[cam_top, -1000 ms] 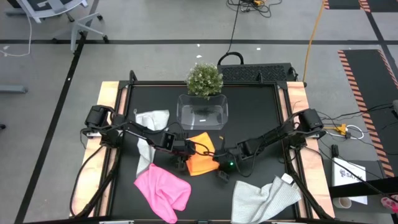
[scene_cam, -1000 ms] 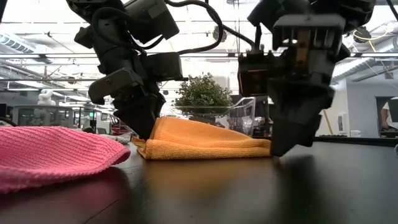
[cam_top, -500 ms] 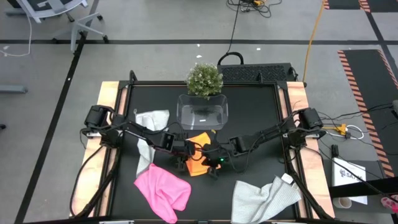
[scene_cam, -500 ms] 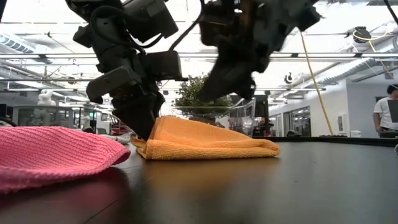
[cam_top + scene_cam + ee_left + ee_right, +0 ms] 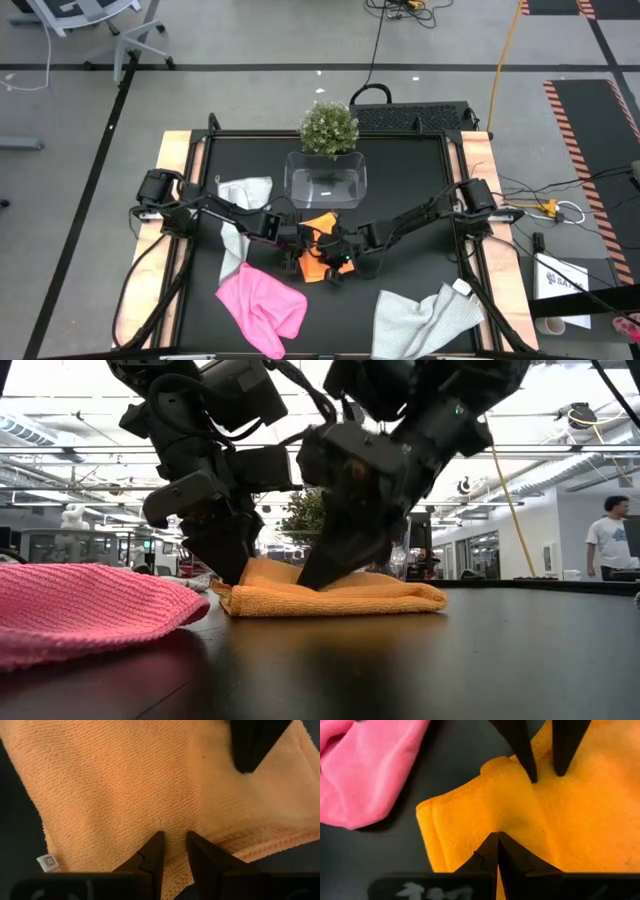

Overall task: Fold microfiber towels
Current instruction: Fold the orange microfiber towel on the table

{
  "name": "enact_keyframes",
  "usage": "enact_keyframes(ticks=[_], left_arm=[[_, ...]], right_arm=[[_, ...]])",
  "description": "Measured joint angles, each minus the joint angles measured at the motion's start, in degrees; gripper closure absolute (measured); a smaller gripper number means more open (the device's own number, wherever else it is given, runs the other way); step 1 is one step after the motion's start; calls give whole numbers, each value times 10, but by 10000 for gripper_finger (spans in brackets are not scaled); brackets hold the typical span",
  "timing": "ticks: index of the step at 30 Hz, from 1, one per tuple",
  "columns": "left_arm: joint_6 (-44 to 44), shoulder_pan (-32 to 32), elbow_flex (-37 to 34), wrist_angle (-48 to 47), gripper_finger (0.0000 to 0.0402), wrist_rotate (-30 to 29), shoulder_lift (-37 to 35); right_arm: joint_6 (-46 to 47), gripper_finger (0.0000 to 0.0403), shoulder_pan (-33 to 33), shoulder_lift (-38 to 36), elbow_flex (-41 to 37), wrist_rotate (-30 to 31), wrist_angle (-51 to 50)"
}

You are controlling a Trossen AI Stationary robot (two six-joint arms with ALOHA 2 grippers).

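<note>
The orange-yellow towel [image 5: 322,228] lies folded on the black table's middle, flat on its underside [image 5: 340,598]. My left gripper [image 5: 297,258] stands on its left end [image 5: 235,572], its fingers a small gap apart [image 5: 175,840]. My right gripper [image 5: 333,268] is shut, its tips down on the towel's middle [image 5: 312,580] [image 5: 497,837]. The pink towel [image 5: 262,305] lies bunched at the near left. One grey towel [image 5: 240,215] lies at the left and one [image 5: 425,320] at the near right. My left gripper rests both fingertips [image 5: 156,842] on the folded towel's top layer [image 5: 175,822], near its left end. No cloth is bunched between them. The fingers come from above, slanting. The towel lies flat on the table. My right gripper presses its shut fingertips [image 5: 492,845] down on the towel's top [image 5: 515,822], a little in from the folded edge that faces the pink towel. The cloth is dented around the tips. The fingers come from above, slanting from the table's right. The towel stays flat on the table.
A clear plastic tub [image 5: 326,180] stands just beyond the orange towel, with a small green plant [image 5: 329,127] behind it. The pink towel [image 5: 90,605] lies close to the left gripper. A person [image 5: 610,545] stands in the room far behind the table.
My right gripper has left the towel's right end, risen, swung toward the table's left edge over the towel and come down on its middle. The towel has kept its folded shape and place.
</note>
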Motion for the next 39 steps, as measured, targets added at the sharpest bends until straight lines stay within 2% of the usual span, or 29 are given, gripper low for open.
enact_keyframes(ticks=[12,16,25,33,39], left_arm=[[-2,-1,1,-2,314,1,0],[-2,-1,1,-2,314,0,0],[-3,0,1,3,314,0,0],[-4,0,1,3,314,0,0],[-5,0,0,2,314,-1,0]], right_arm=[[23,403,23,-28,0,-112,-116],[23,403,23,-45,-1,-144,-124],[-14,403,8,-67,-2,-101,-33],[-54,403,2,-35,-2,-73,-5],[-57,403,2,5,-2,-57,78]])
